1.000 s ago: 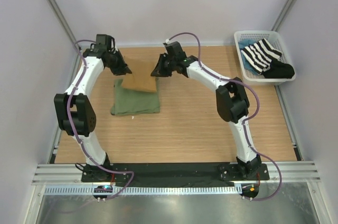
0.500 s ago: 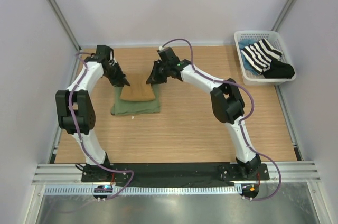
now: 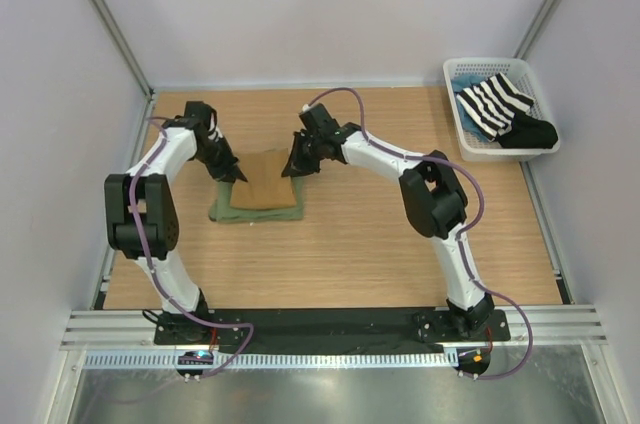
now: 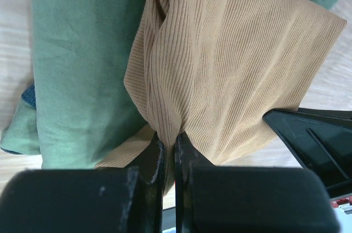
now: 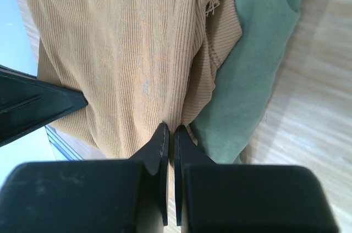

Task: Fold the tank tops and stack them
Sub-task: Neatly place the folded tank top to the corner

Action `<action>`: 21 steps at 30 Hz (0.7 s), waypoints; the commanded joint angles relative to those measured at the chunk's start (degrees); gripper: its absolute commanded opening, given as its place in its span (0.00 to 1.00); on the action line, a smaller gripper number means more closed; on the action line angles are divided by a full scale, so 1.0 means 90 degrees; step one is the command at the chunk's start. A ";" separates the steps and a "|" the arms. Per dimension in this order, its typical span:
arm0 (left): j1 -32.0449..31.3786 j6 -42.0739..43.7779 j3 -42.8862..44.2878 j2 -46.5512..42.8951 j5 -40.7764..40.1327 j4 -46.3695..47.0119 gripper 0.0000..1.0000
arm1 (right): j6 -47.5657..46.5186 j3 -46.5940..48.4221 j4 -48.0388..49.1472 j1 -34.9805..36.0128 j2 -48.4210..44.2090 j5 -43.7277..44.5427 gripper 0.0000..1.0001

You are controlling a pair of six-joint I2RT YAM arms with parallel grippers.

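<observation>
The folded tan-brown tank top [image 3: 263, 182] [image 4: 231, 68] [image 5: 126, 62] hangs low over the folded olive green tank top [image 3: 256, 210] [image 4: 82, 62] [image 5: 253, 57], which lies flat on the table. My left gripper [image 3: 229, 172] [image 4: 169, 140] is shut on the tan top's left edge. At its right edge my right gripper [image 3: 291, 166] [image 5: 171, 132] is shut on the cloth too. The tan top sags between the two grippers and covers most of the green one.
A white basket [image 3: 455, 104] at the back right holds a black-and-white striped garment [image 3: 494, 104] and a black garment [image 3: 528, 133]. Wooden table [image 3: 360, 244] spreads in front and to the right of the stack. Grey walls enclose the sides.
Both grippers have carried the tan top toward the near side and lowered it, from the back edge of the green top to over its middle.
</observation>
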 commanded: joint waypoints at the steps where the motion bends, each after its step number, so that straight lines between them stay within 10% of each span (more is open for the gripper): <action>1: 0.0044 0.0052 -0.0135 -0.0552 0.0307 -0.0127 0.03 | 0.0093 -0.0172 0.0097 0.0071 -0.0802 0.0066 0.01; 21: 0.0044 0.0442 -0.0379 -0.0504 0.0143 -0.0722 0.22 | 0.0005 -0.0210 -0.0646 0.0168 -0.0881 0.0291 0.09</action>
